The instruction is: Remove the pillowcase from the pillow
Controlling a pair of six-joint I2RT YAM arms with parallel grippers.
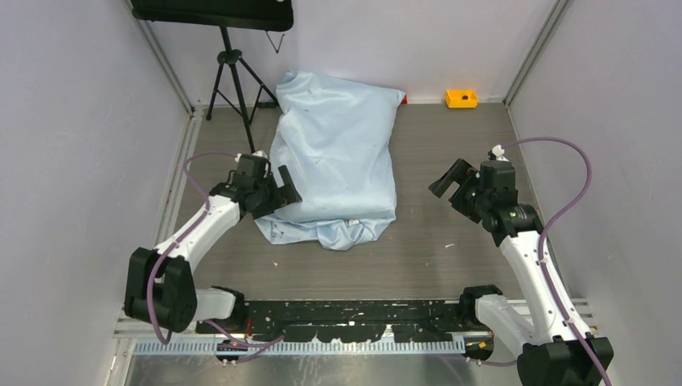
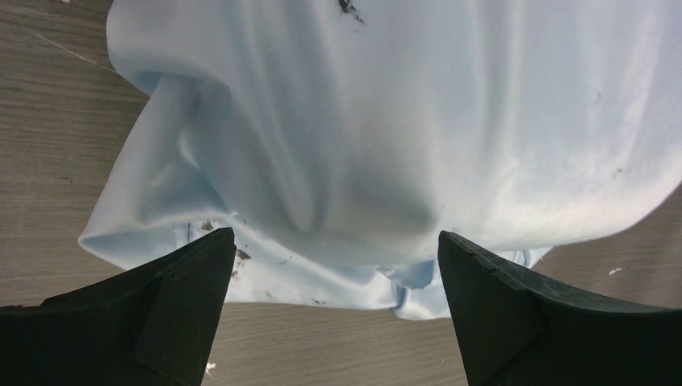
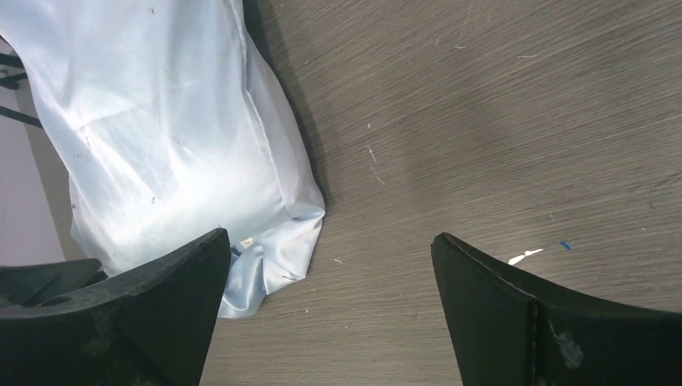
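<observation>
A light-blue pillowcase (image 1: 336, 153), thin, shiny and wrinkled, lies mid-table (image 1: 450, 257), puffed full by the pillow hidden inside. Its slack end bunches toward the arms, probably the place to pull from. The left claw (image 2: 335, 236) hangs wide open at that near corner, holding nothing. The right claw (image 3: 330, 236), equally wide and empty, waits well apart over grey wood-grain.

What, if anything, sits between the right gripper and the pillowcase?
Nothing visible does. Only bare table lies between the open right gripper and the right side of the pillowcase; the gripper hangs apart from the fabric.
</observation>
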